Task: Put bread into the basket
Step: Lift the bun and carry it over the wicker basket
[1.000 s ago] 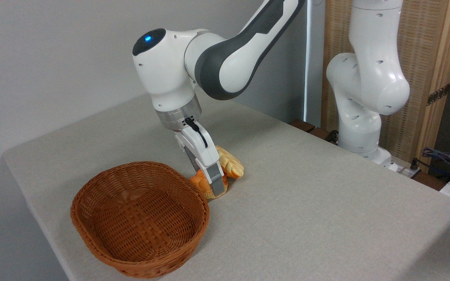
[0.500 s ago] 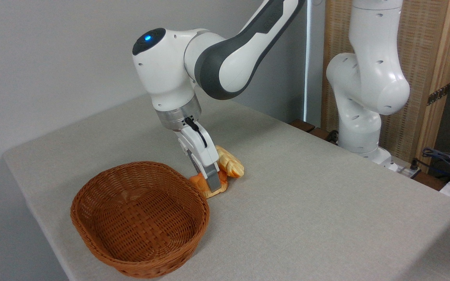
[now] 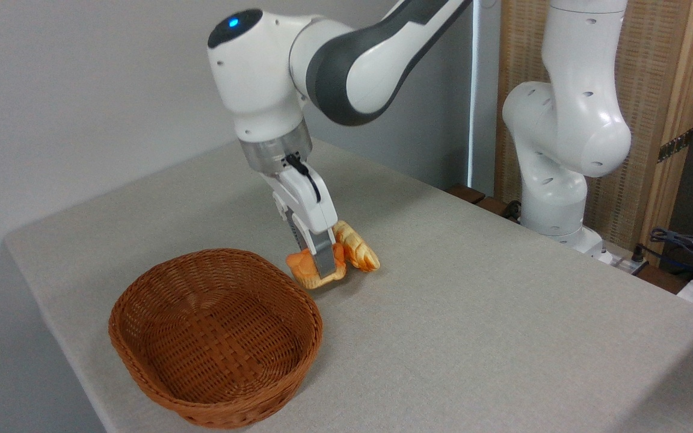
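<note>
Grasp done, lift underway. My claw [image 3: 320, 273] is clamped on the bun [image 3: 310, 273], fingers pinching it from both sides. Bun is off the table [image 3: 473, 313] now, hanging just past the far rim of the basket [image 3: 214, 337], slightly to the right of it, low above the cloth. Basket is empty. The paler braided loaf [image 3: 358, 252] sits just behind the bun, further from the basket; can't tell from this angle whether the two touch, they overlap in view.

Left to do: carry the bun over the basket rim toward its middle, lower, release. I'd judge roughly a third complete. Rim flares outward, so I need a bit more height before crossing it.

Versus half a second back: the bun was resting on the table beside the basket with my fingers around it; now it's raised with me and the wrist sits higher. The loaf looks slightly shifted, probably nudged as the bun came up. Basket hasn't moved.
</note>
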Motion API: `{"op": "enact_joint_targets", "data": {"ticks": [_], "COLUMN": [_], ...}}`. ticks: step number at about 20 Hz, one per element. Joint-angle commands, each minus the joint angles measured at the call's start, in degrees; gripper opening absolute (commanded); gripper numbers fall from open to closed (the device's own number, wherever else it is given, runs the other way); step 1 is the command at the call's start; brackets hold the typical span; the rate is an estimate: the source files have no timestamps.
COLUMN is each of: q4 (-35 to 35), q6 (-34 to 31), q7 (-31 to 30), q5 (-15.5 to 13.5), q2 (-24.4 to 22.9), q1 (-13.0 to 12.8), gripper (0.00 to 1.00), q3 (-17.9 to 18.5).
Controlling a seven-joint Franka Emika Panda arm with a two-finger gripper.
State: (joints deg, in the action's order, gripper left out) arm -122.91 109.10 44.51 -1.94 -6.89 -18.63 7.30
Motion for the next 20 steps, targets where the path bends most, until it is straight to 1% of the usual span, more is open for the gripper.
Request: {"op": "enact_joint_targets", "data": {"ticks": [1, 3, 6, 8, 9, 10, 12, 14, 18, 20], "q4": [2.6, 4.4, 7.1, 8.0, 8.5, 8.5, 8.5, 8.6, 8.6, 8.6], "q6": [-2.3, -2.3, -1.5, -0.6, 1.3, 3.6, 8.0, 11.6, 13.8, 15.2], "q7": [0.8, 1.1, 1.8, 2.2, 2.2, 2.2, 1.5, 1.5, 1.5, 1.5], "q5": [0.7, 0.1, -0.1, -0.3, -1.0, -1.8, -2.3, -2.5, -2.5, -3.2], "q2": [-1.1, -1.5, -1.5, -0.8, -0.5, 0.3, 2.6, 4.2, 6.1, 6.7], "q1": [-0.4, -0.2, 0.1, 0.1, 0.1, 0.1, 0.1, 0.0, 0.0, -0.2], "gripper": [0.40, 0.40, 0.40, 0.41, 0.42, 0.49, 0.99, 1.00, 1.00, 1.00], "q3": [0.7, 0.8, 0.9, 2.2, 2.4, 2.5, 2.3, 2.2, 2.0, 1.8]}}
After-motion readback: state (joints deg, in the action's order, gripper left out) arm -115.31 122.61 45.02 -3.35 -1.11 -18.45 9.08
